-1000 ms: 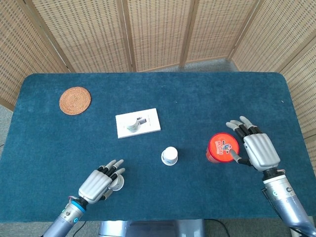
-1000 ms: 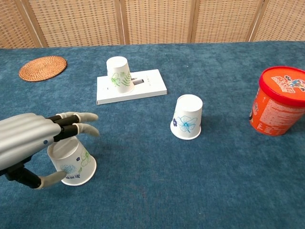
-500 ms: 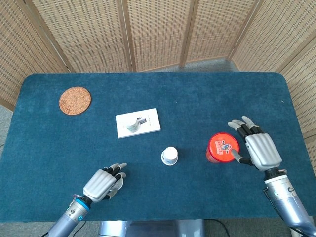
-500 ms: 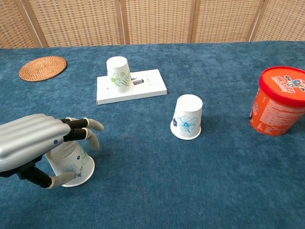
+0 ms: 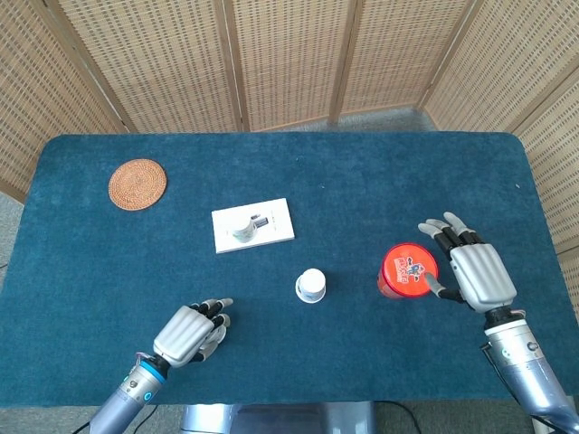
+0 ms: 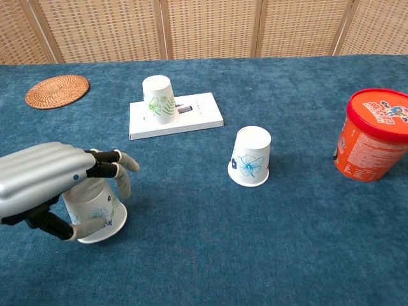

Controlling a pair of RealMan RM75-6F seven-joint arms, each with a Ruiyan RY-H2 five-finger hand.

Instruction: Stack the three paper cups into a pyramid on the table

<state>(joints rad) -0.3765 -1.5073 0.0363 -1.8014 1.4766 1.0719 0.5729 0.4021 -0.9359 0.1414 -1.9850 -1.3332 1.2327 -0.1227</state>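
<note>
Three white floral cups are standing upside down: one (image 6: 160, 99) resting on a white box (image 6: 191, 118), one (image 6: 250, 155) sitting mid-table, one (image 6: 95, 208) seemingly tilting slightly.

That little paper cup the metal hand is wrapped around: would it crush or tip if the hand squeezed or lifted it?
The paper cup looks thin-walled, so a firm squeeze by the left hand would probably dent it. It is likely very light and easy to lift. It stands upside down on its wide rim, so it seems fairly steady, though its near edge already looks slightly raised off the table.

Staged indoor test setup, blue felt-covered worktop (image 5: 362, 172), woven cane folding screens (image 5: 280, 59) closing it in, grey floor behind
</note>
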